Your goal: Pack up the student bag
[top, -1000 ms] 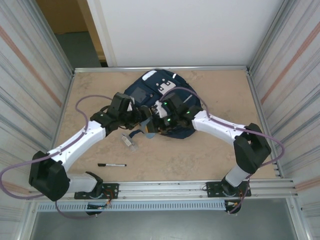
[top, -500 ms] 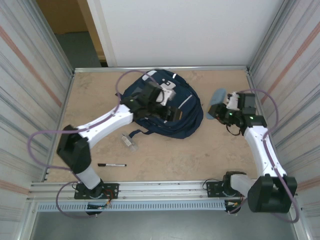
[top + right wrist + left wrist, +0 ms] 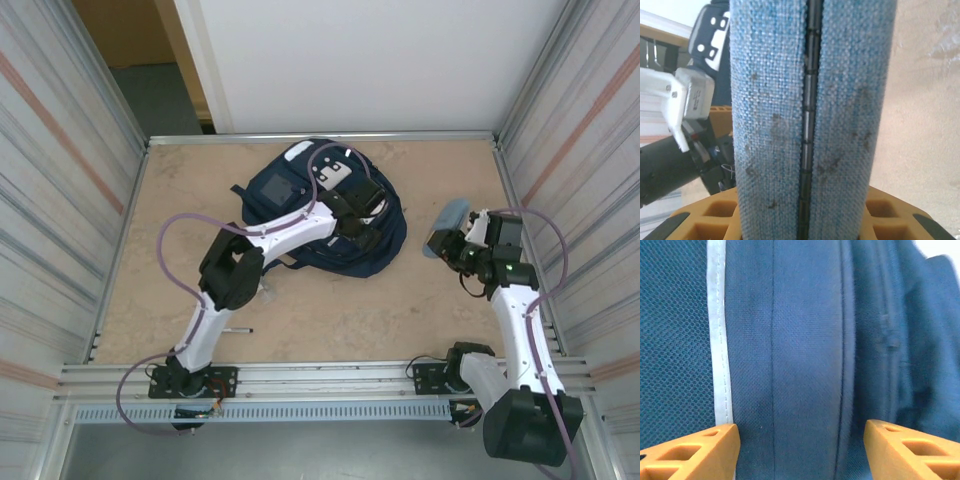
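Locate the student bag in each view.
Top external: student bag, centre of the far half, under the left hand.
Left wrist: its navy fabric with a pale stripe at left, above that hand's fingers.
Right wrist: cannot tell; the blue pouch blocks the middle.
Shared landmark: the left hand.

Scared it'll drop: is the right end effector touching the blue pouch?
Touching. Right wrist view: right end effector squeezes the blue pouch from both sides.

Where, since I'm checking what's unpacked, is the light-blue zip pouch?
The pouch is at the top view's right side, between the fingers of the right gripper, apart from the student bag.
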Tool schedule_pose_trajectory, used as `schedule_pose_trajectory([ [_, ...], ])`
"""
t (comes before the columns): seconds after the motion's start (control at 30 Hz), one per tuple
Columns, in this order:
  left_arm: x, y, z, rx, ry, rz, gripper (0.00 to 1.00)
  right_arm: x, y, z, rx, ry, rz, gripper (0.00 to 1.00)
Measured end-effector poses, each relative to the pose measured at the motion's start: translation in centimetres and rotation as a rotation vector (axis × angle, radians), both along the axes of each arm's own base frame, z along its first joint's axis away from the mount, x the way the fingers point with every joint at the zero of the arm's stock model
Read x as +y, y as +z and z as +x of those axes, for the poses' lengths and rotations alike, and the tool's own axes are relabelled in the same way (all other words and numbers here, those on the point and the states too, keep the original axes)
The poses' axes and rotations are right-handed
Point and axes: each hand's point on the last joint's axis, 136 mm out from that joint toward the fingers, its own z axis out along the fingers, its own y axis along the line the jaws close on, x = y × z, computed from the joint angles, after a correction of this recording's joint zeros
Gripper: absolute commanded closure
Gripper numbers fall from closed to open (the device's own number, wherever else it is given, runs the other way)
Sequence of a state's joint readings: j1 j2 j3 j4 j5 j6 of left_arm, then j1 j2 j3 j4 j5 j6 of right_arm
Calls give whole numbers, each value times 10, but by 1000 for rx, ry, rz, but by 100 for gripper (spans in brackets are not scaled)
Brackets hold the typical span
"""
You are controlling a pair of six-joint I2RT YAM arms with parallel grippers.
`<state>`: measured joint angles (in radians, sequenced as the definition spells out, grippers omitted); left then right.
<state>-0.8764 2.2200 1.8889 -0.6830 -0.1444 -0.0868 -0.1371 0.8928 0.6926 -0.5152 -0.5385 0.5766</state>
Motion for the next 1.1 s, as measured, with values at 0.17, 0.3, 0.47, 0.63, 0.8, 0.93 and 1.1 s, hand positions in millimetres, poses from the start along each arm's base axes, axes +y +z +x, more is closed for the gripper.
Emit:
schedule_pose_trajectory([
  [0.17, 3, -17, 8, 2, 0, 91, 84, 3, -10, -3, 25, 2, 29, 78],
  [0.3, 2, 10, 3, -19, -1, 111, 100, 15, -13, -4, 48, 56, 63, 77],
  [0.47, 13, 75, -3, -88, -5, 60, 100, 59, -23, -12, 106, 237, 68, 75],
  [0.63, 41, 165, -2, -159, 38, -104, 100, 110, -29, -15, 150, 390, 103, 74],
  [0.8, 52, 213, -13, -133, 45, -272, 100, 143, -41, 7, 188, 403, 137, 74],
  [0.93, 46, 213, -22, -36, 44, -378, 100, 164, -50, 48, 199, 345, 168, 70],
  [1.1, 34, 201, -27, 58, 44, -464, 100, 184, -68, 101, 204, 215, 178, 48],
])
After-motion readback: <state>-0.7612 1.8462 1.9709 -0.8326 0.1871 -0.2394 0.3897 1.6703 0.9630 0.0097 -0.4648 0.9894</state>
